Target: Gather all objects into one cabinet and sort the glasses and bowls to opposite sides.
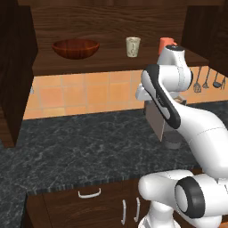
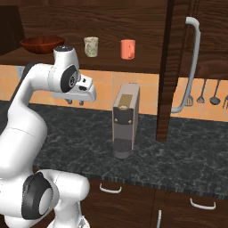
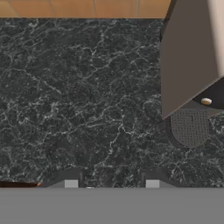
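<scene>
Three pieces of tableware already stand in the open wall cabinet [image 2: 102, 18] as I hold the arm above the dark stone counter [image 1: 89, 138]. The wooden bowl [image 1: 75, 48] sits at the shelf's left end, the cream tumbler [image 1: 132, 46] near the middle and the red-orange mug [image 2: 128, 49] just to its right, so bowl and glass look deliberately kept apart. I see no pale grey cup in any view. The gripper [image 2: 75, 101] points down at bare counter just left of the coffee machine [image 2: 124, 120], clear of the shelf edge. Its fingertips [image 3: 71, 183] stand moderately apart in the hand view with only marbled counter between them, so I judge the hand empty. My guess is that a search for the remaining cup comes next.
</scene>
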